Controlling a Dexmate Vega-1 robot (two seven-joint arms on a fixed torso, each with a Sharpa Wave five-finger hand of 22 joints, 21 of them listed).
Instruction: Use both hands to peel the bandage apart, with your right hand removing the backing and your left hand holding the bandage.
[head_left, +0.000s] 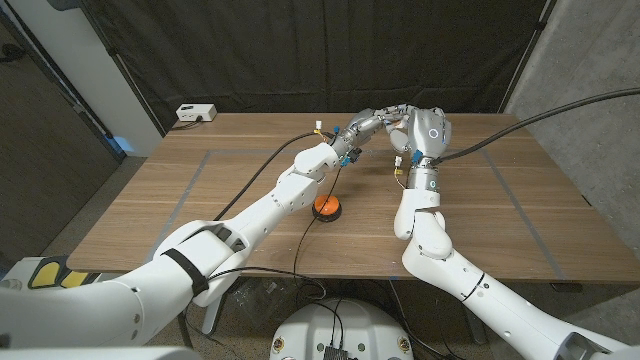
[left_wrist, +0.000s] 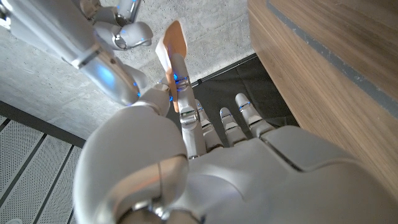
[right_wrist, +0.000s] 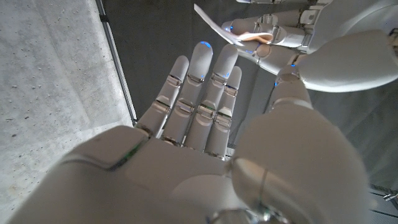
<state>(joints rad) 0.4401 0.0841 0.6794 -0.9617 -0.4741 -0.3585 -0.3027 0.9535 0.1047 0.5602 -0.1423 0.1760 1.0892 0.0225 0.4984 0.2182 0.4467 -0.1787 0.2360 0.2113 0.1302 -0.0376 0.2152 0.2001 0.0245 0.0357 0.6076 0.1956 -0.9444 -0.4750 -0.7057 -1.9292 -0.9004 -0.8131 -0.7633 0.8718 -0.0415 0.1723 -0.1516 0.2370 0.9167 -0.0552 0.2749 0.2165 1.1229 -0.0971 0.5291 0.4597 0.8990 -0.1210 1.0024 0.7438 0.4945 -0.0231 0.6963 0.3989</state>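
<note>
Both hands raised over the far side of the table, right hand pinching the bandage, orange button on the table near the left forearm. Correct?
Not quite: the left hand is the one pinching the bandage, as the left wrist view shows. In the right wrist view the right hand has its fingers straight with nothing in them. The rest holds: both hands are up, and the orange button sits by the left forearm.

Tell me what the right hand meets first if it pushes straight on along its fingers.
Likely the bandage pinched by the left hand: in the right wrist view it sits just past the right hand's fingertips. Depth is unclear, so it may pass beside it.
</note>
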